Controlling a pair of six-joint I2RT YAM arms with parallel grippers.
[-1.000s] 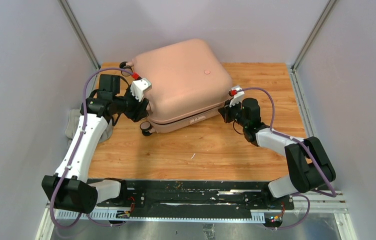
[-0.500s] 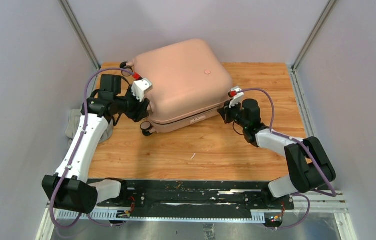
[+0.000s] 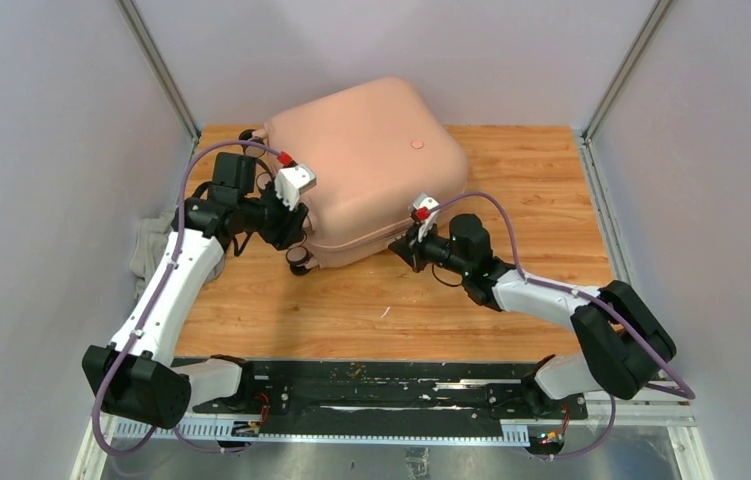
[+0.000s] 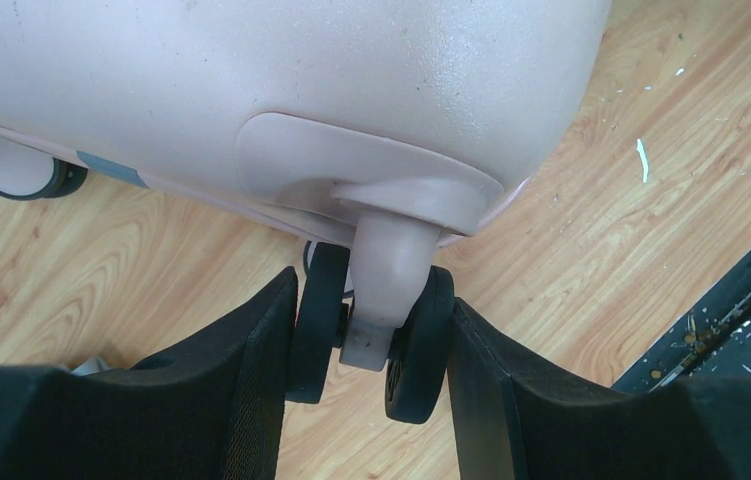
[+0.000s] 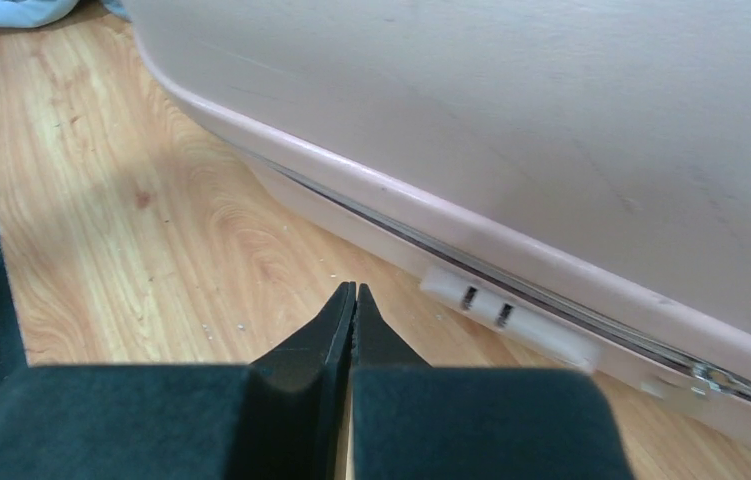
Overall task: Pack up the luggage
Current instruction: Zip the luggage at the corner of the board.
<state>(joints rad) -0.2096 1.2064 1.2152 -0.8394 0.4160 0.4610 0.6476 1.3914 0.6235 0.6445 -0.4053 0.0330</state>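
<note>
**One clamped, one pinched empty**

My left gripper (image 4: 373, 302) is clenched around a double spinner wheel (image 4: 416, 345) at the near-left corner of the luggage (image 3: 366, 160), with one finger pressed against each side of it. My right gripper (image 5: 353, 292) is pinched fully together with nothing in it. Its tips sit just short of the shell's seam, beside a small white latch block (image 5: 511, 320). The luggage lies flat and closed on the wooden table (image 3: 511, 290), toward the far side and a little left of centre.
</note>
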